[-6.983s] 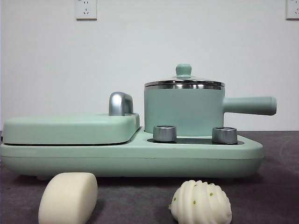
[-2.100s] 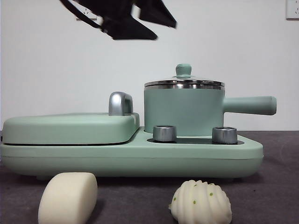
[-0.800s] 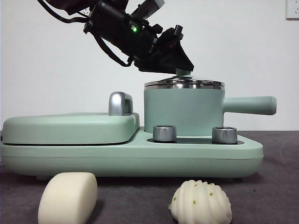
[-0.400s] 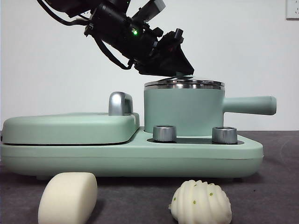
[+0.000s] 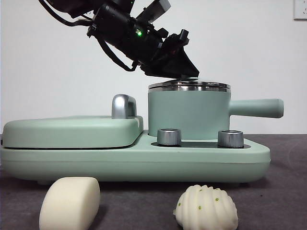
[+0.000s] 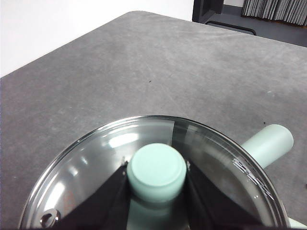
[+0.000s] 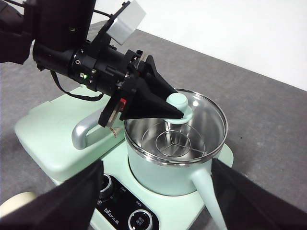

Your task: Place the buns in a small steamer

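Grey surface (image 5: 283, 201) is carrying both buns, smooth (image 5: 70, 202) and ridged (image 5: 206, 209), before the steamer (image 5: 188, 112). Left wrist view: left claw (image 6: 157, 178) is closing on the knob (image 6: 157, 171) of the lid (image 6: 96, 158); a loose grip risks dropping it. Right wrist view: right claw (image 7: 156, 201) is hanging wide open, empty, above the dials (image 7: 139, 219).

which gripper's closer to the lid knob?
Left. The left gripper has its fingers against both sides of the lid knob; the right gripper hangs open above, well clear.
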Robot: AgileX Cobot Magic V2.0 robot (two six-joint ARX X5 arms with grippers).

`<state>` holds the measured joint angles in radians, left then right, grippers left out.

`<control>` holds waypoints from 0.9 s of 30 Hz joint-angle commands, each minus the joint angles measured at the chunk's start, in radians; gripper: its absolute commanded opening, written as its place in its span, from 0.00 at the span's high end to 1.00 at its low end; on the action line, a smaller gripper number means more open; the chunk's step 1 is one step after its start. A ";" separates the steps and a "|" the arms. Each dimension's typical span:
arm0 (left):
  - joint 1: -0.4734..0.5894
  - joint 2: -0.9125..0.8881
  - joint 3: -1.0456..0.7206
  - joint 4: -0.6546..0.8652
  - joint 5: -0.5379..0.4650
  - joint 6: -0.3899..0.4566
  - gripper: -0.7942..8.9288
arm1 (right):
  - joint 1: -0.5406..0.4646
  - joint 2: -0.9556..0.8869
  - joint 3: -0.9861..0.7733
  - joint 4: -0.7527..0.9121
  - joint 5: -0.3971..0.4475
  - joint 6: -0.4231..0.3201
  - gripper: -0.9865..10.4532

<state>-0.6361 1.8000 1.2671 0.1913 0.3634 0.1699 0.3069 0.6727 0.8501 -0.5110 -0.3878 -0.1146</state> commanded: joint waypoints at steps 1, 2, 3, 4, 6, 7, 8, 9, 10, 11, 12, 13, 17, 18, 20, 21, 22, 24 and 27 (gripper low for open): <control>-0.008 0.026 0.024 0.011 -0.005 0.002 0.91 | 0.004 0.005 0.017 0.008 0.003 0.011 0.60; -0.008 0.026 0.024 0.011 -0.005 0.002 0.91 | 0.004 0.005 0.017 0.008 0.003 0.011 0.60; -0.008 0.025 0.026 0.013 -0.005 0.002 0.91 | 0.004 0.005 0.017 0.008 0.003 0.011 0.60; -0.008 0.024 0.028 0.011 -0.005 0.002 0.91 | 0.004 0.005 0.017 0.008 0.003 0.011 0.60; -0.008 0.020 0.035 0.011 -0.005 0.002 0.91 | 0.004 0.005 0.017 0.008 0.003 0.011 0.60; -0.008 0.017 0.037 0.013 -0.005 0.002 0.91 | 0.004 0.005 0.017 0.008 0.003 0.011 0.60; -0.008 0.013 0.040 0.013 -0.005 0.002 0.91 | 0.004 0.005 0.017 0.008 0.003 0.011 0.60; -0.008 0.004 0.041 0.011 -0.006 0.002 0.91 | 0.004 0.005 0.017 0.008 0.003 0.011 0.60; -0.008 -0.003 0.042 0.011 -0.009 0.002 0.91 | 0.004 0.005 0.017 0.008 0.003 0.011 0.60; -0.008 -0.012 0.043 0.008 -0.009 0.002 0.91 | 0.004 0.005 0.017 0.008 0.003 0.011 0.60; -0.007 -0.024 0.044 0.003 -0.019 0.002 0.91 | 0.004 0.005 0.017 0.008 0.003 0.011 0.60; -0.007 -0.035 0.045 -0.001 -0.034 0.002 0.91 | 0.004 0.005 0.017 0.007 0.003 0.013 0.60; -0.002 -0.087 0.045 -0.027 -0.060 0.002 0.91 | 0.004 0.005 0.017 0.006 0.003 0.030 0.60; 0.002 -0.107 0.045 -0.041 -0.060 0.001 0.91 | 0.004 0.005 0.017 0.006 0.003 0.030 0.60; 0.008 -0.135 0.045 -0.068 -0.060 0.000 0.91 | 0.004 0.005 0.017 0.006 0.003 0.030 0.60; 0.011 -0.157 0.045 -0.093 -0.061 -0.005 0.91 | 0.004 0.005 0.017 0.006 0.003 0.029 0.60; 0.014 -0.180 0.045 -0.116 -0.083 -0.044 0.90 | 0.004 0.005 0.017 0.007 0.013 0.027 0.60; 0.016 -0.258 0.045 -0.169 -0.138 -0.174 0.90 | 0.004 0.005 0.018 0.006 0.082 0.035 0.60; 0.025 -0.396 0.047 -0.291 -0.242 -0.139 0.90 | 0.006 -0.015 0.042 -0.017 0.055 0.061 0.60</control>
<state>-0.6147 1.4651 1.2755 -0.1188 0.1352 0.0525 0.3069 0.6678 0.8589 -0.5404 -0.3225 -0.0799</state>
